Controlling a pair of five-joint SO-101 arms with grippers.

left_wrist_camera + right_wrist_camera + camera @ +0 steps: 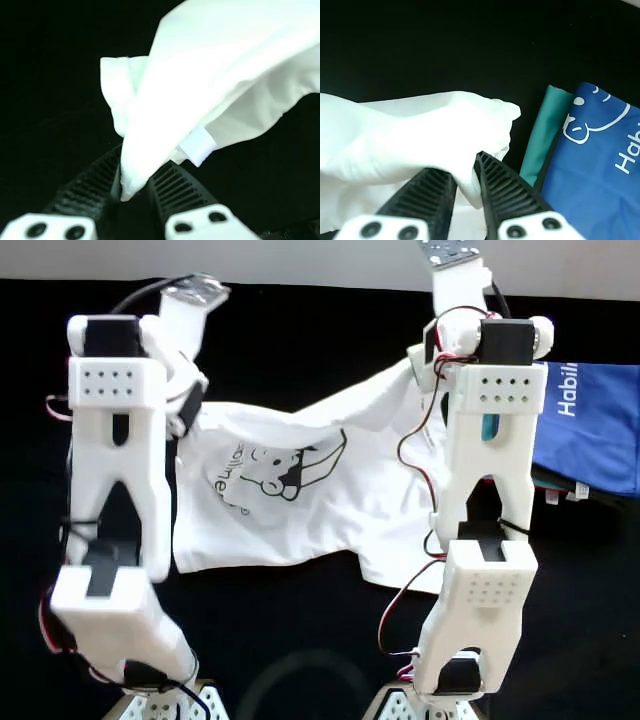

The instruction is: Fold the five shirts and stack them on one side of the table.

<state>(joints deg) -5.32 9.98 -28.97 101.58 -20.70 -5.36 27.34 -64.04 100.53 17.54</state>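
A white shirt point(290, 490) lies across the black table point(300, 330) between two robot arms, its printed drawing point(285, 470) facing up. The left gripper point(135, 175) pinches one far corner of the garment. Its ribbed black fingers point(175, 185) press onto a bunched point of cloth that rises from between them, and a small sewn-in label point(197, 147) hangs from the fabric just beside them. The right gripper point(465, 175) is clamped on the opposite far corner, with a thick fold of white cloth caught between its two fingers and the rest of the fabric spreading away over the dark surface. From the high view, the cloth is drawn up toward each gripper along the far side, leaving a sagging edge between them. The near part rests flat and slightly rumpled on the table, with one flap passing beneath the right arm. At the right side of the table, beyond the right arm, a folded blue shirt point(590, 430) with white lettering sits on top of a teal shirt point(545, 135). The teal edge shows as a narrow strip along the side nearest the right gripper. In the right wrist view, a dark strip of table separates this pile from the gathered white cloth, so the two lie near each other but apart.
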